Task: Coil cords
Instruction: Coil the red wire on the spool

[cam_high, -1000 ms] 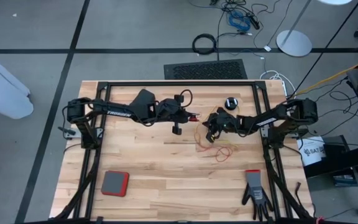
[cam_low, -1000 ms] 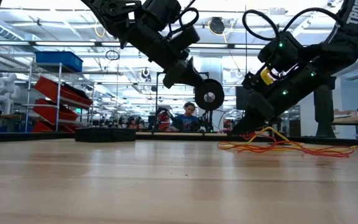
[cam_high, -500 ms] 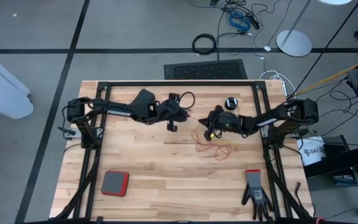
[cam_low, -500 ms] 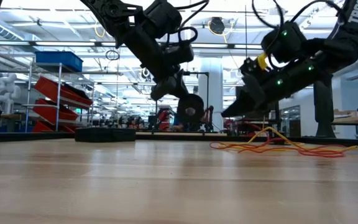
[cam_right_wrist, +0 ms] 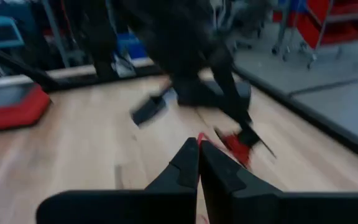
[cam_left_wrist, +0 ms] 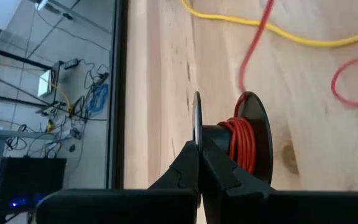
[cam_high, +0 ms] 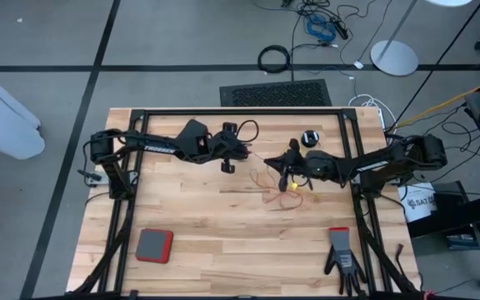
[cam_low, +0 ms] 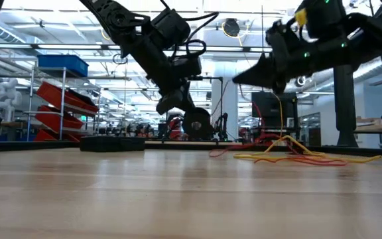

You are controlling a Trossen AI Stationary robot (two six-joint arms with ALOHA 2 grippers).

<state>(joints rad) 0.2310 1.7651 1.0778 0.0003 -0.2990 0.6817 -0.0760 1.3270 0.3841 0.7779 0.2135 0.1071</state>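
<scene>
Left arm reaches in from the table's left edge toward centre, its left gripper [cam_left_wrist: 199,163] pinching the rim of a small round black reel wound with reddish-orange cord [cam_left_wrist: 244,144], reel held on edge just above the boards in the low view [cam_low: 195,124]; right arm stretches from the right edge toward centre, raised clear of the table, its right gripper [cam_low: 239,77] pressed together with a thin yellow cord [cam_low: 280,116] hanging straight down from it, though whether it is pinched between the tips cannot be told; surface is a pale wooden plank table [cam_high: 215,221] inside a black frame; beyond it a bright workshop with red shelving [cam_low: 63,106]; loose tangle of yellow and reddish-orange cords [cam_low: 297,156] lies on the boards right of centre, below the right gripper; a second black reel with pale centre [cam_high: 309,138] sits near the back edge.
</scene>
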